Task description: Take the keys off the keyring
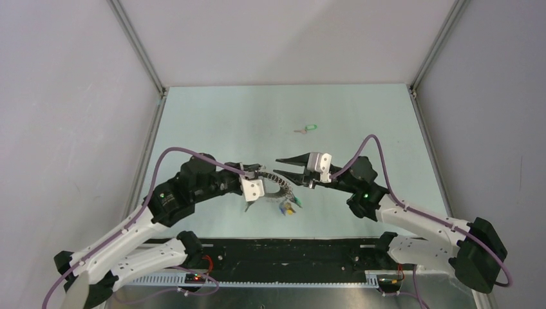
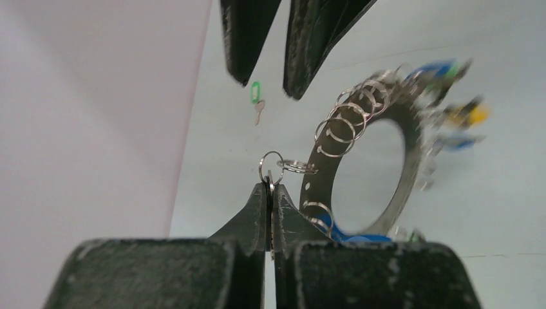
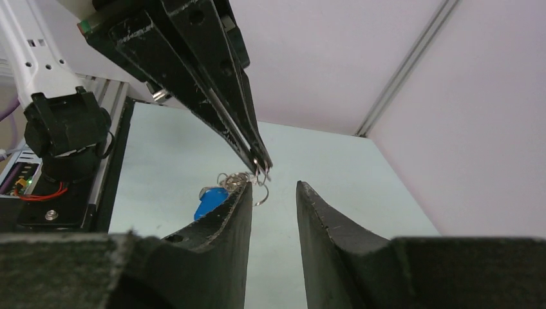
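Note:
In the left wrist view my left gripper (image 2: pixel 271 187) is shut on a thin key blade with a small split ring (image 2: pixel 272 166) through its top. That ring links to the keyring (image 2: pixel 410 151), a flat silver ring hanging in the air and lined with small rings. Blurred keys (image 2: pixel 473 114) with blue, yellow and green heads dangle from its far side. My right gripper (image 3: pixel 273 185) is open just in front of the left fingertips (image 3: pixel 261 162), with nothing between its fingers. From above, both grippers (image 1: pixel 262 172) (image 1: pixel 284 168) meet mid-table over the keyring (image 1: pixel 281 188).
One loose key with a green head (image 1: pixel 310 128) lies on the pale green table (image 1: pixel 212 122) beyond the grippers. Grey walls with metal rails close the table on the left, right and back. The black base rail (image 1: pixel 290 251) runs along the near edge.

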You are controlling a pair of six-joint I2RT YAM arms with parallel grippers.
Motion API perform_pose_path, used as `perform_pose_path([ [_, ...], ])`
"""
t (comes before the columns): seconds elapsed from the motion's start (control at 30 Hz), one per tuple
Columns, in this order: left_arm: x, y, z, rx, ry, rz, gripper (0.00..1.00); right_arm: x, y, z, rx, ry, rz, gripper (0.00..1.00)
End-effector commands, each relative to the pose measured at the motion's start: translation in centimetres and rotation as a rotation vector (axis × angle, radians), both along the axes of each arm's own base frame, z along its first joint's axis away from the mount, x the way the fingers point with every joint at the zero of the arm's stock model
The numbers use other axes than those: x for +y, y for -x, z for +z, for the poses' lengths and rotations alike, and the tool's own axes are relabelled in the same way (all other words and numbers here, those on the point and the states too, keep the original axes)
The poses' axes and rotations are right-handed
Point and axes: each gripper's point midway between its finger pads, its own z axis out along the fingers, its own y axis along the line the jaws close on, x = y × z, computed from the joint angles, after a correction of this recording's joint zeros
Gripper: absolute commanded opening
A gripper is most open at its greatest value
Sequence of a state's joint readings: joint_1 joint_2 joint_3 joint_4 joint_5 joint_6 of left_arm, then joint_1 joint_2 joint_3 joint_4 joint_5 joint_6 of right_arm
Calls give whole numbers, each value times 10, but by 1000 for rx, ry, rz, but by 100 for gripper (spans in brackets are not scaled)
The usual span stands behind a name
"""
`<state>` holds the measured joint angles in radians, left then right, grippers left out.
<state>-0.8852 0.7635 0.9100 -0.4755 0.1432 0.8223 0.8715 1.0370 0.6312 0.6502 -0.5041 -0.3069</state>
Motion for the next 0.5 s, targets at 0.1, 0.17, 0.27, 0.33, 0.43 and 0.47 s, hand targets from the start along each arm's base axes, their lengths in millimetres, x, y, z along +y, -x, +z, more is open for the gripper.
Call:
perform_pose_path([
  [0.1, -17, 10, 27, -109, 102, -116, 0, 16, 2, 13, -8, -32, 37, 38],
  [0.17, -16, 10, 26, -113, 104, -117, 0, 19, 1, 11, -2, -27, 39, 38],
  [0.27, -15, 9, 26, -120, 106, -109, 0, 23, -2, 7, 8, -17, 38, 38],
  [0.33, -14, 9, 24, -123, 104, -106, 0, 24, -4, 4, 11, -10, 32, 39],
  [0.43, -13, 13, 24, -136, 108, -126, 0, 25, -7, -2, 15, 7, 23, 40],
  [0.47, -13, 14, 24, -140, 107, -131, 0, 25, -8, -3, 12, 12, 18, 41],
])
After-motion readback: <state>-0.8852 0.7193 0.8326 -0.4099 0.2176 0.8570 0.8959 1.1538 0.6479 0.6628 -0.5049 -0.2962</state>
